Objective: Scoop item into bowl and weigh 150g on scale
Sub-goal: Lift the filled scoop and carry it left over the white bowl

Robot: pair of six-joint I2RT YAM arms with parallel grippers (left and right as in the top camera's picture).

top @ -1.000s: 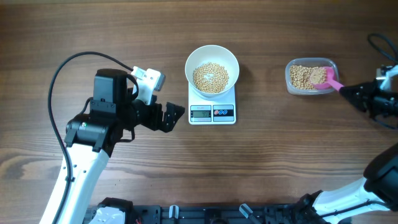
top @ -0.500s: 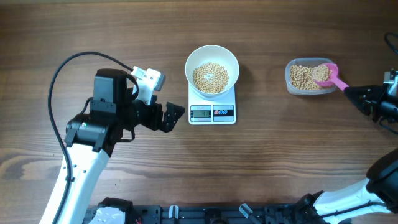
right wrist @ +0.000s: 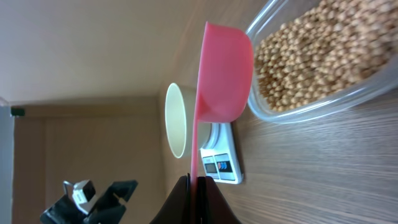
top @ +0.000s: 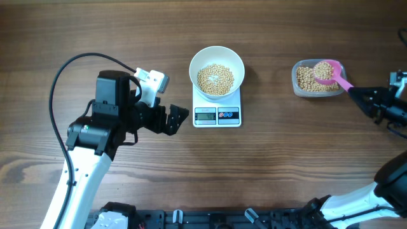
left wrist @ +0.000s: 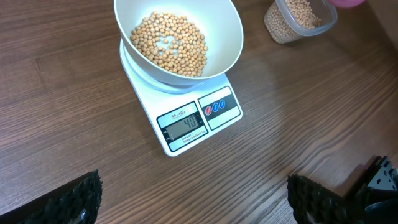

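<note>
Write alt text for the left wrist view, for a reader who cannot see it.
A white bowl of beige beans sits on a white scale on a table. A clear tub of beans stands top right; the open left pincer frames the bottom corners.

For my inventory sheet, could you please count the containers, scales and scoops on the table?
containers: 2 (bowl, tub)
scale: 1
scoop: 1
total: 4

Bowl on scale at middle of table, beans in bowl, tub of more beans well right of scale, scoop over tub, its handle in right gripper further right, left gripper near scale's left.
</note>
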